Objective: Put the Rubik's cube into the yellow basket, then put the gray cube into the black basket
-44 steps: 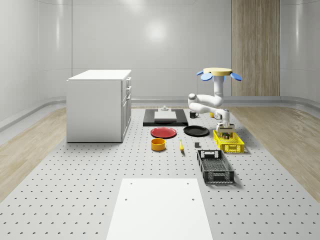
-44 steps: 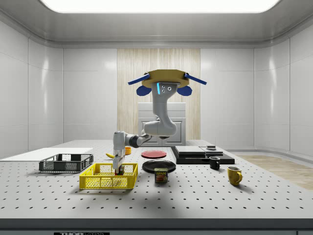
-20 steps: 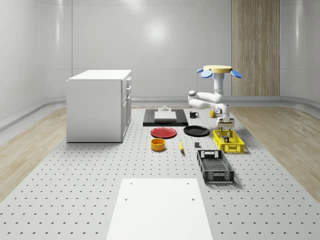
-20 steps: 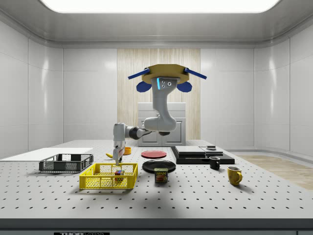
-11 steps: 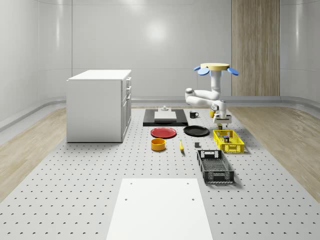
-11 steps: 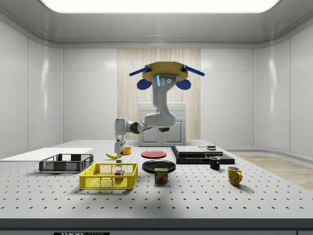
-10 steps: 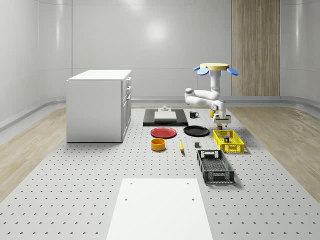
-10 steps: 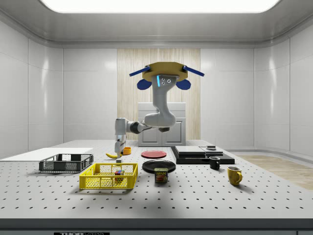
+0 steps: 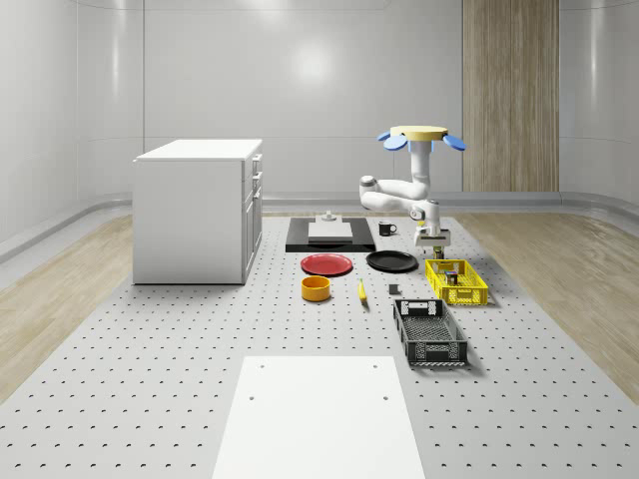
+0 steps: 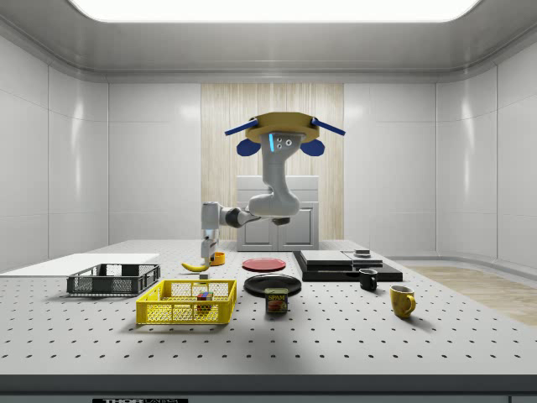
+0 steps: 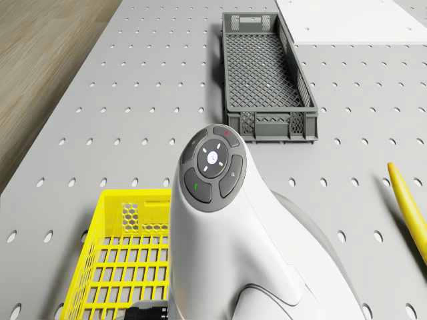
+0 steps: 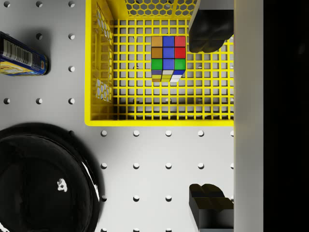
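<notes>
The Rubik's cube (image 12: pixel 167 57) lies on the floor of the yellow basket (image 12: pixel 96 72), and it also shows in the side view (image 10: pixel 203 295). My gripper (image 12: pixel 208 116) hangs open above the basket's rim, holding nothing; in the whole-scene view the gripper (image 9: pixel 433 244) is just above the basket's (image 9: pixel 456 282) far end. The drone (image 9: pixel 421 137) hovers high over the table near the black plate. A small gray cube (image 9: pixel 394 290) sits on the table between the banana and the yellow basket. The black basket (image 9: pixel 429 331) stands nearer the front, with nothing in it (image 11: pixel 267 80).
A black plate (image 12: pixel 43 179) and a can (image 12: pixel 21 60) lie beside the yellow basket. A red plate (image 9: pixel 326 264), an orange bowl (image 9: pixel 316 288) and a banana (image 9: pixel 361 291) sit toward the whole-scene view's left. A white cabinet (image 9: pixel 200 210) stands further left, two mugs (image 10: pixel 367 280) at the back.
The gripper let go of the Rubik's cube and rose out of the yellow basket. Drone and arm shifted toward the whole-scene view's left; the cube stays in the basket.
</notes>
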Motion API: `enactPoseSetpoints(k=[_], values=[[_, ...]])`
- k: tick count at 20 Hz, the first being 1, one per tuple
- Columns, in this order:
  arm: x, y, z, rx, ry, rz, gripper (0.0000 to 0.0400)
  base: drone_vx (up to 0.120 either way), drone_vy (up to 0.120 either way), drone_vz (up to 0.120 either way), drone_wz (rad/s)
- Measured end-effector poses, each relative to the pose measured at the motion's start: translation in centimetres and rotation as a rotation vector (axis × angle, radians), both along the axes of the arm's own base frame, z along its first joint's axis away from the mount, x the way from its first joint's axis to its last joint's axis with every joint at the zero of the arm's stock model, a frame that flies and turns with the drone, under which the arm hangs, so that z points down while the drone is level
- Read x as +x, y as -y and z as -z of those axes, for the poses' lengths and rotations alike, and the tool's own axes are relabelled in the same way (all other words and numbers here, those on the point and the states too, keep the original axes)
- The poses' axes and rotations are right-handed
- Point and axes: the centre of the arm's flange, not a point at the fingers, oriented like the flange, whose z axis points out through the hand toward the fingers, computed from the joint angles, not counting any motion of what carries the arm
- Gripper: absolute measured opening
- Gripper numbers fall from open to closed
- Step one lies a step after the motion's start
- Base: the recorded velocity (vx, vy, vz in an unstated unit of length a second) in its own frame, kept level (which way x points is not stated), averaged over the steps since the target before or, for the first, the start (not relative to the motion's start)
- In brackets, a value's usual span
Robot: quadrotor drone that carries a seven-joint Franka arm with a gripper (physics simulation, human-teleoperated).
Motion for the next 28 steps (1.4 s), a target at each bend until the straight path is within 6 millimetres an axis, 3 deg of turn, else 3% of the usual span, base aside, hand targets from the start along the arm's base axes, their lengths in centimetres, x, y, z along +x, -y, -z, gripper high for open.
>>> enactPoseSetpoints(k=[3, 16, 21, 28], values=[[0.0, 0.0, 0.0, 0.0, 0.0, 0.0, 0.04, 0.027, -0.12, 0.0, 0.0], [0.0, 0.0, 0.01, 0.0, 0.0, 0.0, 0.04, 0.12, -0.12, 0.0, 0.0], [0.0, 0.0, 0.01, 0.0, 0.0, 0.0, 0.04, 0.008, -0.12, 0.0, 0.0], [0.0, 0.0, 0.01, 0.0, 0.0, 0.0, 0.04, 0.0, -0.12, -0.12, 0.0]])
